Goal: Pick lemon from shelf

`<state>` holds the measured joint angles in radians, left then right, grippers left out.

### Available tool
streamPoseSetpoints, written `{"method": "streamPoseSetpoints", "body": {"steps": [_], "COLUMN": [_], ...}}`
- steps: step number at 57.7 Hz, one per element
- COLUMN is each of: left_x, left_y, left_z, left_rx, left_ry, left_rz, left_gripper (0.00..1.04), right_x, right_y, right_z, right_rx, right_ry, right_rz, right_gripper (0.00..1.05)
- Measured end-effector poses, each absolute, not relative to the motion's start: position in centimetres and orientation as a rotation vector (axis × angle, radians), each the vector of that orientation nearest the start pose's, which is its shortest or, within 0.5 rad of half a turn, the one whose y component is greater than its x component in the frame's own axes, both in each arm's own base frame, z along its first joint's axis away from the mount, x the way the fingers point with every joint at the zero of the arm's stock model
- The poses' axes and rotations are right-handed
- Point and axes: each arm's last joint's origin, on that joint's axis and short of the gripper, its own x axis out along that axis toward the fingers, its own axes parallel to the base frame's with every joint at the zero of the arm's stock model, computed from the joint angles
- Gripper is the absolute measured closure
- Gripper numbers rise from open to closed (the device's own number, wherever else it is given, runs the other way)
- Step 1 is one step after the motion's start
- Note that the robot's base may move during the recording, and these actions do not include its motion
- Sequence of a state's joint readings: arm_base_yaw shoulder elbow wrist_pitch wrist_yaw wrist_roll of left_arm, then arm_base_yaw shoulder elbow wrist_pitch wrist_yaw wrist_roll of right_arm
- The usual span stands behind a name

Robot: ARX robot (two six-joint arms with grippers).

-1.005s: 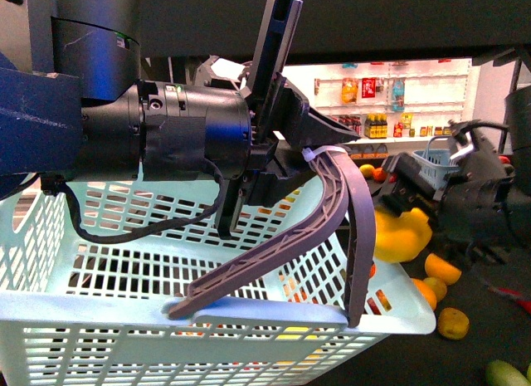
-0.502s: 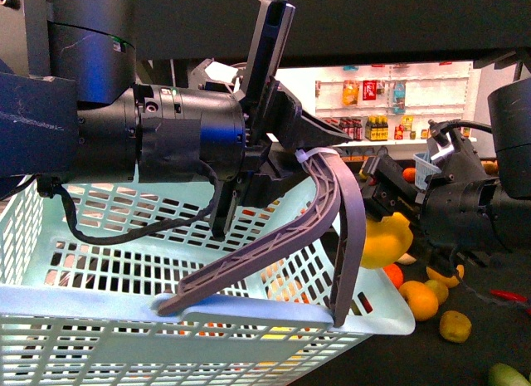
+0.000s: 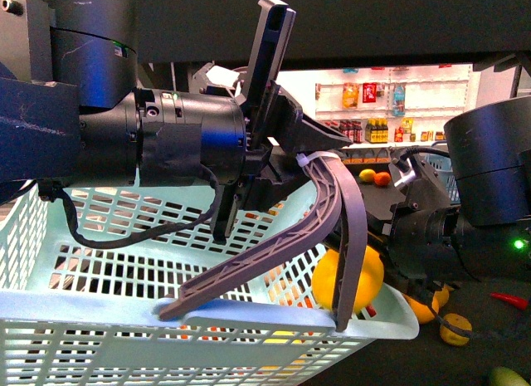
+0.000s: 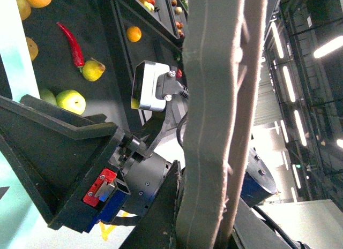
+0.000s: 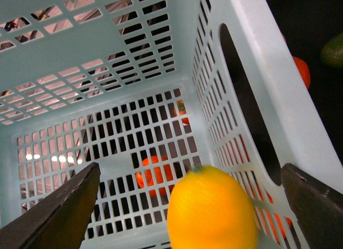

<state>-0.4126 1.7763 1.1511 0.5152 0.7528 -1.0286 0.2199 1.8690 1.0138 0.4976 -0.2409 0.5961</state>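
The lemon (image 5: 211,211), bright yellow and slightly blurred, is inside the pale blue basket (image 5: 252,61), loose between the wide-apart fingers (image 5: 64,206) of my open right gripper (image 5: 190,171), touching neither. In the front view the lemon (image 3: 358,280) shows above the basket's front rim behind the grey handle (image 3: 332,203), with the right gripper (image 3: 402,236) just beside it. My left gripper (image 3: 290,145) is shut on the basket handle (image 4: 214,126) and holds the basket up. The black shelf (image 3: 489,353) deck lies below at the right.
Oranges (image 3: 431,307), a yellowish fruit (image 3: 455,328), a red chili (image 3: 508,300) and a green fruit (image 3: 506,376) lie on the deck. The left wrist view shows a chili (image 4: 72,43), a pear (image 4: 92,69) and a green apple (image 4: 69,100). White store shelves (image 3: 390,104) stand behind.
My right gripper has swung left from the shelf to over the basket with the lemon. The lemon has left the fingers and now sits loose inside the basket.
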Motion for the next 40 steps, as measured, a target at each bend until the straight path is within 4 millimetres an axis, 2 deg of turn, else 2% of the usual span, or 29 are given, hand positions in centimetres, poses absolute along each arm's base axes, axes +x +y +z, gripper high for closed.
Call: {"method": "streamPoseSetpoints", "body": {"steps": [9,16,19,22,30,40], "left_x": [35.5,35.5,35.5,35.5,35.5,35.5], "left_y": [-17.7,-17.7,-17.7,-17.7,-17.7,-17.7], "left_z": [25.7,25.7,25.7,25.7,25.7,25.7], "left_rx": [-0.924,-0.928,-0.929,-0.929,-0.929,-0.93], "left_ry": [0.701,0.706,0.704,0.702,0.702,0.704], "left_rz": [-0.998,-1.0,-0.996,-0.994,-0.994,-0.996], "left_gripper": [0.95,0.95,0.95,0.95,0.95,0.95], "right_x": [38.2,38.0,37.6,37.1,34.0,29.7], "right_y": [7.8,5.2,3.3,2.3,-0.3,-0.8], "right_z": [18.9,21.2,23.2,24.5,28.3,29.9], "right_rx": [0.557,0.479,0.425,0.394,0.275,0.165], "right_ry": [0.441,0.341,0.258,0.204,0.045,-0.08], "right_rz": [0.292,0.194,0.145,0.116,0.05,0.036], "right_gripper": [0.02,0.02,0.02,0.02,0.02,0.02]}}
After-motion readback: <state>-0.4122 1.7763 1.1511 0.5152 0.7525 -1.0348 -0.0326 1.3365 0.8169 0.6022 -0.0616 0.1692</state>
